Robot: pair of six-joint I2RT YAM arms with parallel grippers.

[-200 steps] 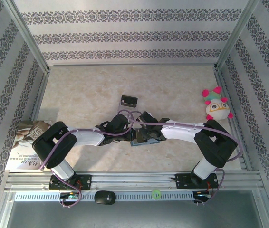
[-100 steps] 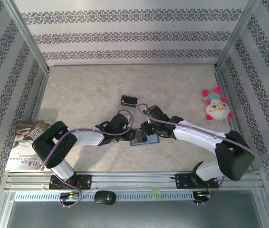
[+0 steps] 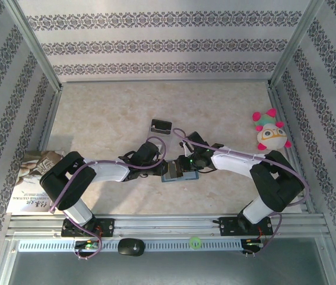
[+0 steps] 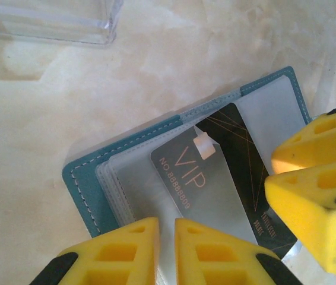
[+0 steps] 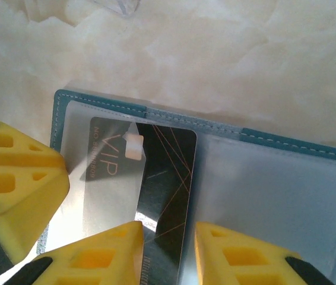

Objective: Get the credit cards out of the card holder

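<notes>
The teal card holder (image 3: 178, 174) lies open on the table between the two arms, clear sleeves up (image 4: 129, 184). A dark card (image 5: 168, 172) with "VIP" lettering and gold lines sits in a sleeve, partly under a frosted flap. My left gripper (image 4: 167, 228) is shut on the near edge of the clear sleeves; in the top view the left gripper (image 3: 159, 165) is at the holder's left end. My right gripper (image 5: 168, 234) stands narrowly open, one finger on each side of the card's dark near end. Its fingers (image 4: 310, 148) press on the holder's right half.
A clear plastic stand with a black piece (image 3: 161, 125) stands just behind the holder, and its edge (image 4: 49, 21) is at my left wrist view's top. A plush toy (image 3: 271, 132) lies at the right wall. Printed paper (image 3: 34, 184) lies at the front left.
The right arm's elbow swung out to the right and came back in, and its jaws narrowed around the card. The left gripper stayed on the holder.
</notes>
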